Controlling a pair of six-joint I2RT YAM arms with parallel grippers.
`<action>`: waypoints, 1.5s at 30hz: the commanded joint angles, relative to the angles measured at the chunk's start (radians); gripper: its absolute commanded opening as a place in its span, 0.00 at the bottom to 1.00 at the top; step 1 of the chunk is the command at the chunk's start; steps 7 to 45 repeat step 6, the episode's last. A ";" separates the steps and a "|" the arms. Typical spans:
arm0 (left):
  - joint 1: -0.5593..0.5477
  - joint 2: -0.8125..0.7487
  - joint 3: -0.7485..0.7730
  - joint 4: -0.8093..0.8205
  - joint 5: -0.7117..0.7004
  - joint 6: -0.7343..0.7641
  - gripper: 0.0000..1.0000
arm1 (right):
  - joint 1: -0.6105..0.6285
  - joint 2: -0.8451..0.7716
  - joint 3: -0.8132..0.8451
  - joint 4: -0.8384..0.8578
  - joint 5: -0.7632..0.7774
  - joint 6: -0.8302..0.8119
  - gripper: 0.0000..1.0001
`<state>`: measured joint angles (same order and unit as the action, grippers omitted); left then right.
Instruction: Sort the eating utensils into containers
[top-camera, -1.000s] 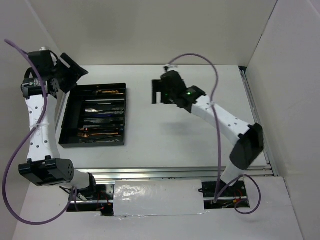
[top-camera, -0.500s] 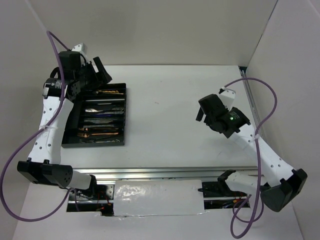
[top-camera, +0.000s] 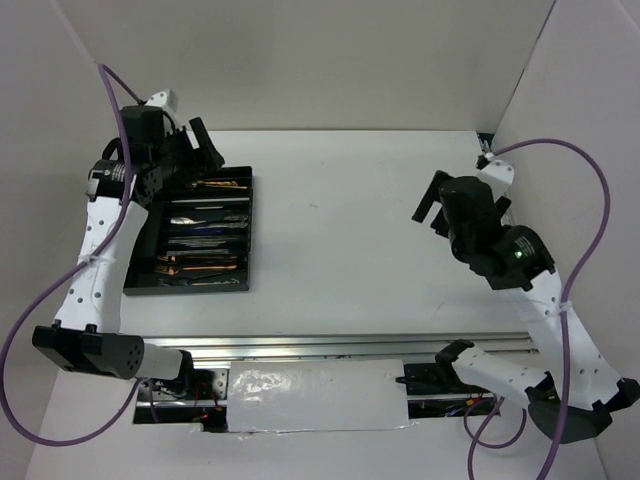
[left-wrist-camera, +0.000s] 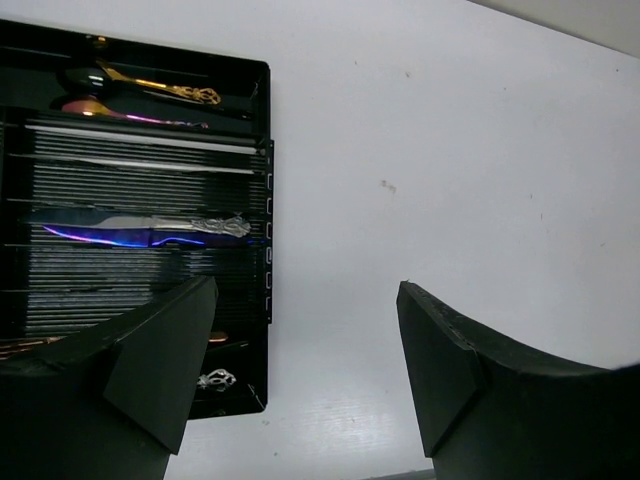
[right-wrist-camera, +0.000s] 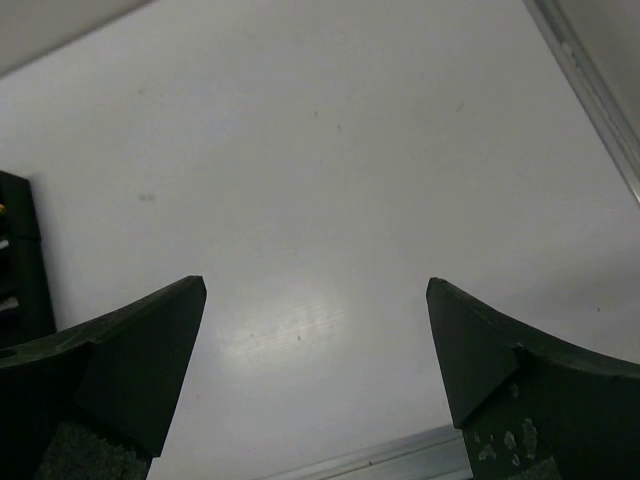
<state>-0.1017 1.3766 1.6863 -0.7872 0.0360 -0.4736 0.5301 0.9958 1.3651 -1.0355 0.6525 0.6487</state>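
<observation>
Left tool (left-wrist-camera: 305, 295) gapes over the tray (left-wrist-camera: 120, 270) holding, seemingly, a blue knife (left-wrist-camera: 100, 237).

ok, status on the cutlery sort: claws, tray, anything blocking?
Left claw open, empty, by far end of tray. Right claw open, empty, over bare table. Cutlery lies in the tray, none seen loose. Nothing blocking.

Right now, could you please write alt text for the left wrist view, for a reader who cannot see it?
A black tray at the left holds cutlery in long compartments: a gold spoon, silver chopsticks and a blue knife. In the foreground the left jaws stand open and empty over a white table.
</observation>
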 joint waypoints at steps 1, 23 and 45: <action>-0.004 -0.010 0.082 0.010 -0.025 0.056 0.86 | -0.018 -0.010 0.089 0.051 0.064 -0.078 1.00; 0.000 -0.019 0.119 0.002 -0.030 0.073 0.87 | -0.035 0.014 0.135 0.061 0.027 -0.093 1.00; 0.000 -0.019 0.119 0.002 -0.030 0.073 0.87 | -0.035 0.014 0.135 0.061 0.027 -0.093 1.00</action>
